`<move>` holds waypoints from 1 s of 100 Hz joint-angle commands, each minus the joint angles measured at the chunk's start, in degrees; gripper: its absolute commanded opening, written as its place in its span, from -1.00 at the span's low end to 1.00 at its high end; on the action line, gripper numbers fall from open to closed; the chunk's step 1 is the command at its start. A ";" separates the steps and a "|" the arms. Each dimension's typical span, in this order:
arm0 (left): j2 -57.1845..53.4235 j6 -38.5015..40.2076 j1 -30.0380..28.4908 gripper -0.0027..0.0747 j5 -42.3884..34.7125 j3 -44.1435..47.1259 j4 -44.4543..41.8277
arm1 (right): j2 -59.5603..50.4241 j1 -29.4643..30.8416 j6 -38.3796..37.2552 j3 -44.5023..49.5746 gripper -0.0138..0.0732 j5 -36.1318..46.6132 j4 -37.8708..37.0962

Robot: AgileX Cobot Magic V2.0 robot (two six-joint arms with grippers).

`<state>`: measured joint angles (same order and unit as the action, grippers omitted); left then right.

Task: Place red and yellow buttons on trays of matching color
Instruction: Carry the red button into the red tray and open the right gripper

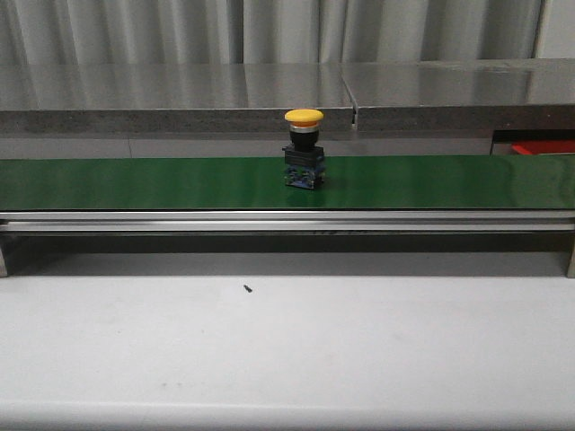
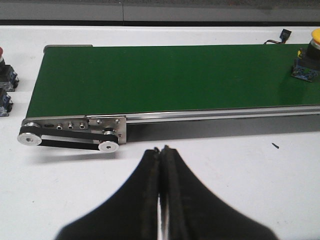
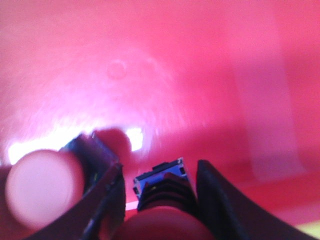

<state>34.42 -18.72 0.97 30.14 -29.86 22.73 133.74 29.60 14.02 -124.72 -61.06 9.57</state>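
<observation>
right gripper (image 3: 160, 192) jaws clamp a red button (image 3: 162, 197) low inside the red tray (image 3: 210, 65); release gently beside its neighbour (image 3: 42, 192). left gripper (image 2: 161, 152) jaws together.

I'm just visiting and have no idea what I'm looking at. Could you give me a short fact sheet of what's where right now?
belt: green conveyor belt, running across the table
on belt: one yellow button, upright
beside belt end: two more buttons, partly out of view
left claw: shut, empty, over the white table
right claw: over the red tray, red button between its fingers
second button in tray: blurred, beside the claw
</observation>
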 commanded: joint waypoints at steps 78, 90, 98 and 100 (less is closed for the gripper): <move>-0.02 0.16 0.56 -0.98 -3.97 -1.45 1.37 | 2.91 1.51 0.05 -6.35 -0.10 1.91 2.54; -0.02 0.16 0.56 -0.98 -3.97 -1.45 1.37 | 2.91 1.87 0.05 -6.35 0.26 2.30 2.91; -0.02 0.16 0.56 -0.98 -3.97 -1.45 1.37 | 2.91 2.13 0.05 -6.35 0.47 2.50 3.17; -0.02 0.16 0.56 -0.98 -3.97 -1.45 1.37 | 2.91 2.22 0.05 -6.35 0.51 2.63 3.17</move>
<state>34.33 -18.72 0.97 30.04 -29.86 22.73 140.39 31.10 13.94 -129.30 -60.56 12.18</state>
